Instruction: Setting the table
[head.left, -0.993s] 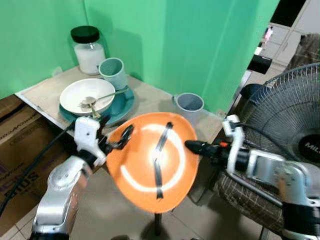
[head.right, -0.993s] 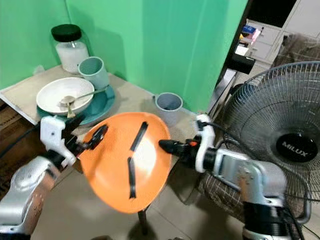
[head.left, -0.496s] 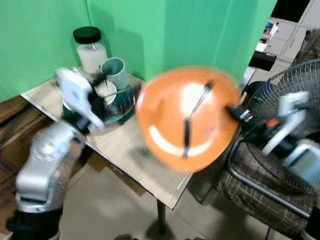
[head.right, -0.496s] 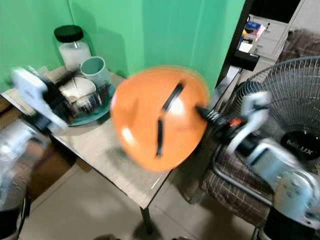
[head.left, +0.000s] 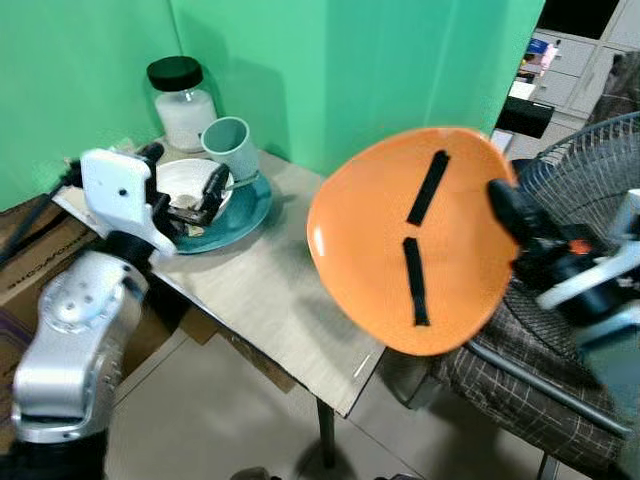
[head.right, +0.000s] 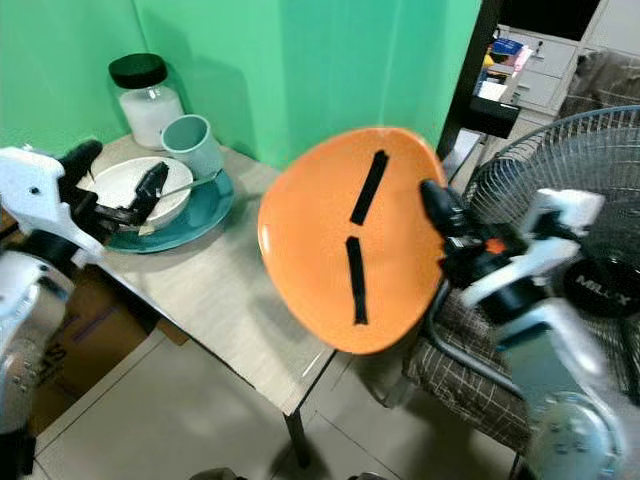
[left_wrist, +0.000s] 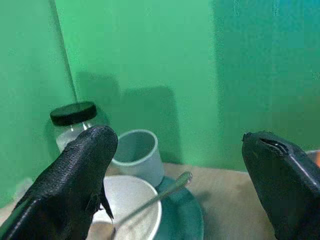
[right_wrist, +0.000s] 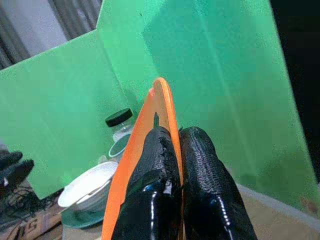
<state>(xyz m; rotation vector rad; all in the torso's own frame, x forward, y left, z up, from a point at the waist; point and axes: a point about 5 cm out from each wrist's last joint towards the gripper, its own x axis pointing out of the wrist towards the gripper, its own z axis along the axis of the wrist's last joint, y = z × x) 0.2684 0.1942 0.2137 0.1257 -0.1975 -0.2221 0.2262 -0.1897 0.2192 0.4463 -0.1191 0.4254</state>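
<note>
Currently mid-carry — right tool (head.right: 437, 205) pinches the orange plate (head.right: 345, 240) by its rim, tilted above the bench (head.left: 270, 300) edge. Left tool (head.left: 185, 195) hovers agape over the bowl (head.left: 190, 182). Next: level the plate, set it on bare bench.

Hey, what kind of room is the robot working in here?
Probably a lived-in home corner made into a test area: a green backdrop behind a small table, a standing fan, and a checked chair close by.
</note>
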